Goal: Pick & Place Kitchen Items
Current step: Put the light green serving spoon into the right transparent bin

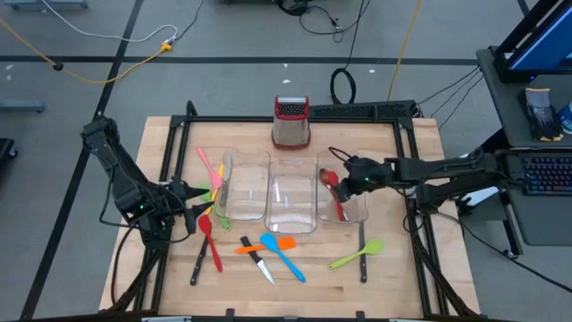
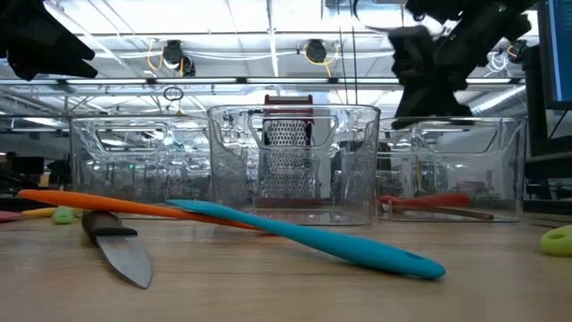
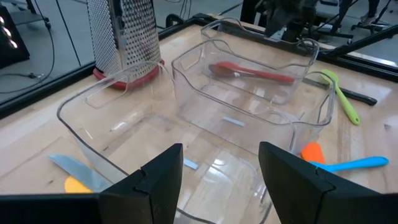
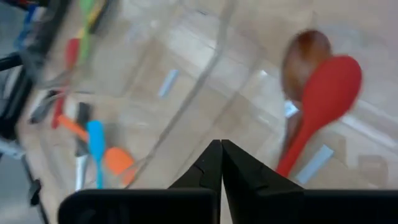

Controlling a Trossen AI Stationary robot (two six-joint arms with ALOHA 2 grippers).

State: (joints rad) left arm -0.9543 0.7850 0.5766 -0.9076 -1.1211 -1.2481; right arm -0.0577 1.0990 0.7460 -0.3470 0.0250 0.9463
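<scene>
Right gripper empty over its bin; the loose utensils lie nearer the left gripper

The right gripper (image 1: 342, 186) hangs above the rightmost clear bin (image 1: 361, 215) with its fingers pressed together and nothing between them; the red spoon (image 1: 332, 190) and a brown spoon (image 4: 305, 59) lie directly below it inside that bin, so that delivery looks done. The remaining kitchen items lie on the table toward the front edge and toward the left arm from this gripper: the blue spatula (image 1: 283, 257), the orange spatula (image 1: 266, 245) and a black-handled knife (image 1: 256, 259) cross each other in front of the middle bin, their long axes running diagonally. A green spoon (image 1: 357, 255) lies closest to the right gripper, in front of its bin. The left gripper (image 1: 186, 213), fingers spread and empty, sits beside the leftmost bin, just next to another red spoon (image 1: 209, 241), so it is likely the nearer arm for that cluster.
</scene>
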